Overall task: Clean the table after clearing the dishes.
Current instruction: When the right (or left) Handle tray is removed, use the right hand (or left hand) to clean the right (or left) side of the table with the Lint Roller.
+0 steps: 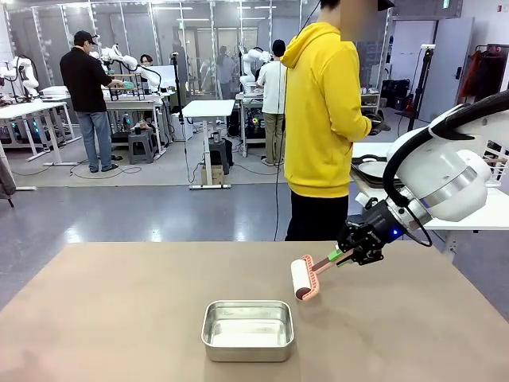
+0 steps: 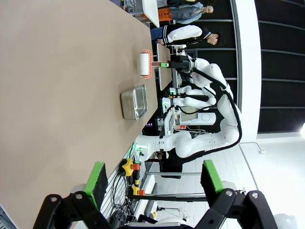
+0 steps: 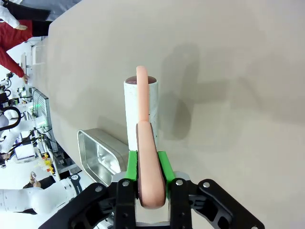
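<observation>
Front view, from the left: finds the desk (image 1: 119, 310) bare, matte and tan across its left half, with a small steel pan (image 1: 248, 329) near the 6 o'clock edge. Puts the lint roller (image 1: 302, 278) at about 1 o'clock from the pan, near it but apart. Seems to hold the white drum just clear of the top, though cannot tell for certain. Clenches the right gripper (image 1: 355, 248) on the roller's pink handle, reaching in from 3 o'clock. Places what look like the dishes (image 1: 371, 169) off the desk on the white side table (image 1: 485, 219) at 2 o'clock, just beside a person (image 1: 322, 119) in a yellow hoodie.

Left wrist view: finds the left gripper (image 2: 153, 180) released, green pads spread wide, grasping nothing, near the desk's edge.

Right wrist view: confirms the grasp, with green pads (image 3: 133, 164) pressed on either side of the handle. Points the drum toward 12 o'clock, with the pan at 8 o'clock.

Reads as the cleaning step, with clearing apparently done. Calls next for lowering the drum flat onto the top and rolling in straight, overlapping passes around the pan. Looks smooth and uniform, without crumbs or stains large enough to make out.
</observation>
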`<state>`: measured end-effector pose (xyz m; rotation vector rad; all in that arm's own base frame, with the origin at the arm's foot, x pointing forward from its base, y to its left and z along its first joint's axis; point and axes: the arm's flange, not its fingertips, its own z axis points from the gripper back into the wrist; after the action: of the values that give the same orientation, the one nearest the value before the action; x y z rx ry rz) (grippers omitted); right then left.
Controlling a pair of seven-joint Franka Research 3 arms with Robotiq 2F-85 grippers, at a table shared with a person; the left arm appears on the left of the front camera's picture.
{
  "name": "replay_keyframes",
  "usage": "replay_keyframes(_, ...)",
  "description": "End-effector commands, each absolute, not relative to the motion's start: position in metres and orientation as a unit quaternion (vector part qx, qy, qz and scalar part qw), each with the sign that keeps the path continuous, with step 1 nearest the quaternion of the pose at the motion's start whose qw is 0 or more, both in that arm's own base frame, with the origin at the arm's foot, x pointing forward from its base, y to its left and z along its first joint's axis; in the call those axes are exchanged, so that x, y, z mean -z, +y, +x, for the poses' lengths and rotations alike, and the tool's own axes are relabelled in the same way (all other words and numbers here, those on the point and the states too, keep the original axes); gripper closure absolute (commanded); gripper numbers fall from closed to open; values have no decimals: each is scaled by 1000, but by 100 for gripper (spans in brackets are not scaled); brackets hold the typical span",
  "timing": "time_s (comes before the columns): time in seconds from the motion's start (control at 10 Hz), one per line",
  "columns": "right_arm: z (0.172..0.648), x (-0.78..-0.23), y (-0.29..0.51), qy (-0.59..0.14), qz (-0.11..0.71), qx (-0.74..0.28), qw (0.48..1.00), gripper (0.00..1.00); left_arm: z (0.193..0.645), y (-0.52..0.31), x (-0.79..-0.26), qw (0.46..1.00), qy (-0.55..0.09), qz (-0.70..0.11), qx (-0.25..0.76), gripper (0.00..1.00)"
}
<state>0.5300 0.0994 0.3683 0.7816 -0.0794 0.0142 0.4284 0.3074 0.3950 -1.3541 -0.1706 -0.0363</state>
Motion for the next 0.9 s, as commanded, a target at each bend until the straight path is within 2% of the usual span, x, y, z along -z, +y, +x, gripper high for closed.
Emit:
replay_keyframes(0.0,535,-355,104,-37,390,-4,920,78,426,309,-395,777,-83,-624,19,0)
replay_keyframes(0.8,541,-323,62,-34,374,64,925,78,426,309,-395,777,-83,-624,19,0)
